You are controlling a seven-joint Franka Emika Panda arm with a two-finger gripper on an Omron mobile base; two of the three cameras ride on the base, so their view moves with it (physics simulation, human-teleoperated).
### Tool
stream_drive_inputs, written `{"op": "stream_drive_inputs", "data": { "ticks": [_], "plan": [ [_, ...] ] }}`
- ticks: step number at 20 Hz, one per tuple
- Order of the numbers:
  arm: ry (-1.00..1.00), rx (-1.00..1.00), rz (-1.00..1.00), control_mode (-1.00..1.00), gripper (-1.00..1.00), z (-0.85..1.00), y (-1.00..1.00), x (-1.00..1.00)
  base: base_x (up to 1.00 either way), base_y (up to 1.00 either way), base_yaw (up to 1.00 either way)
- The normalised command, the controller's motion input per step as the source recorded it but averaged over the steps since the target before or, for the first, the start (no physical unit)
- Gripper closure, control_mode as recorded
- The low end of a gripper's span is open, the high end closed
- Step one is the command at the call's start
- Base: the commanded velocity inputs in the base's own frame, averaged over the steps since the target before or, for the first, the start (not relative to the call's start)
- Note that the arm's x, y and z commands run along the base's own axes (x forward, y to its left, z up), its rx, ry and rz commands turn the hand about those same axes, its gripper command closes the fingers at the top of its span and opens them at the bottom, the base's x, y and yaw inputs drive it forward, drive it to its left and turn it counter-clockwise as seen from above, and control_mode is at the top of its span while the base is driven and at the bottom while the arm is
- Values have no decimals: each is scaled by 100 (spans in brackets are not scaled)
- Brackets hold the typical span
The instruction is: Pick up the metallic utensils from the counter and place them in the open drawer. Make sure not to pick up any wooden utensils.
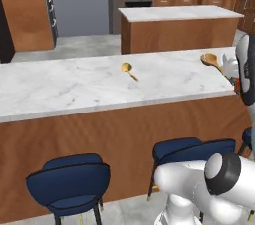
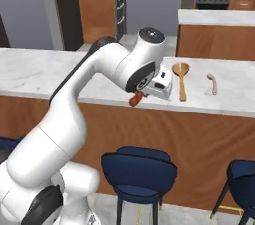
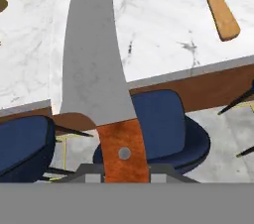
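The grey-bladed utensil (image 3: pixel 94 59) is in the gripper (image 2: pixel 144 92), whose jaws are closed on its reddish-brown handle, above the counter (image 1: pixel 74 87) edge. You should carry it level toward the drawer, away from the wooden spoon (image 2: pixel 181 77) nearby.

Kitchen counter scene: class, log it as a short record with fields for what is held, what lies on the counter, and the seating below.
held: knife, grey blade, reddish-brown handle, in the gripper
gripper: shut on the knife handle
counter: gold spoon, wooden spoon, small beige utensil
wooden spoon: untouched, lying flat
seating: blue stools below the counter edge
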Motion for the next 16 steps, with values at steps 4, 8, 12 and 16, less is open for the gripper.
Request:
{"op": "stream_drive_inputs", "data": {
  "ticks": [4,8,12,16],
  "plan": [
    [0,0,0,100,100,0,0,0,-28,-100,-4],
    [0,0,0,100,100,0,0,0,-1,-100,-2],
    [0,0,0,100,100,0,0,0,0,-100,-2],
    [0,0,0,100,100,0,0,0,-63,-100,0]
  ]
}}
